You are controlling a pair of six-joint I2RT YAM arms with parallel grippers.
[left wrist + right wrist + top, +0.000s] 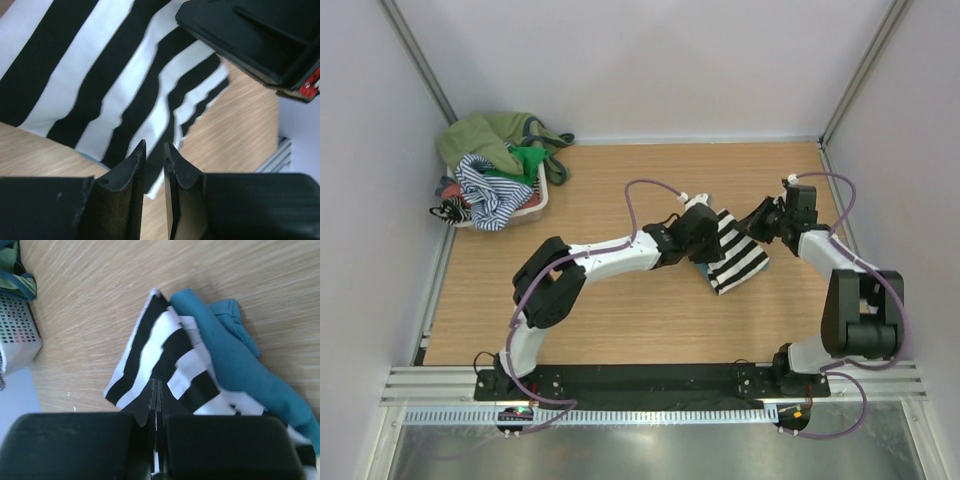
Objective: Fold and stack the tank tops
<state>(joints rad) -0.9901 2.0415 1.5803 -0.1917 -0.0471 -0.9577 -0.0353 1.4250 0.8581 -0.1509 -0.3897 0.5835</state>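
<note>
The wooden bench (620, 310) is carrying everything. Far back on the left, a heap of tank tops (495, 160) is spilling out of a white basket (538, 203). The black-and-white striped tank top (740, 255) is sitting right of the middle, between both arms. The right wrist view is showing the teal-blue tank top (240, 360), bunched up and touching it. The right hand (156, 383) is closed and empty above the striped cloth, fingers tight together. The left hand (154, 147) is showing a thin gap at the striped edge. I cannot tell if it is gripping.
</note>
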